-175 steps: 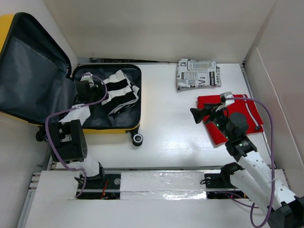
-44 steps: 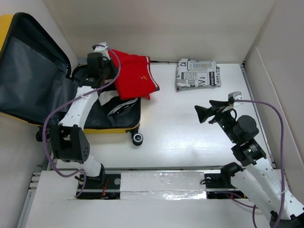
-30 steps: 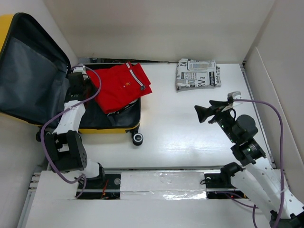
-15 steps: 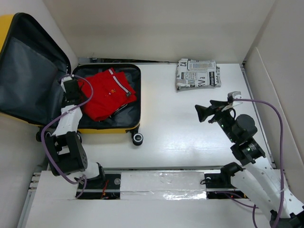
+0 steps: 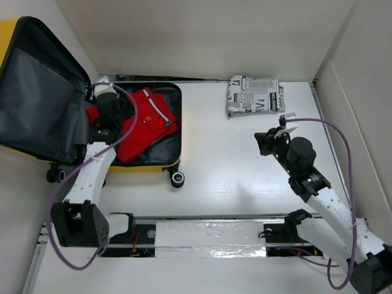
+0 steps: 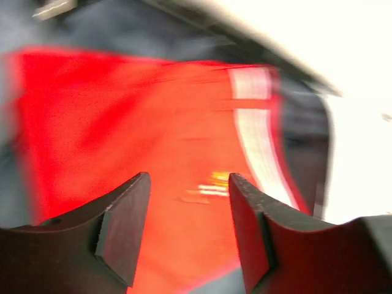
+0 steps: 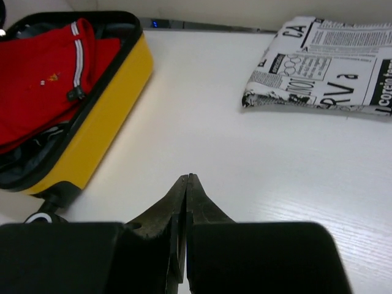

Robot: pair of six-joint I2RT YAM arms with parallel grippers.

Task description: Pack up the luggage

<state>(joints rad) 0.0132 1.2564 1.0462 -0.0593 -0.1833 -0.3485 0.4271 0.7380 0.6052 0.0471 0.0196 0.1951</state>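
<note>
The red shirt now lies in the luggage (let go): left gripper spread and empty above it. Right gripper, earlier apart, now pressed together, empty.

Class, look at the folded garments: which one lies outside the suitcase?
The newspaper-print garment, on the table; the red garment lies inside the open yellow suitcase.

Closed fingers, luggage at left
</note>
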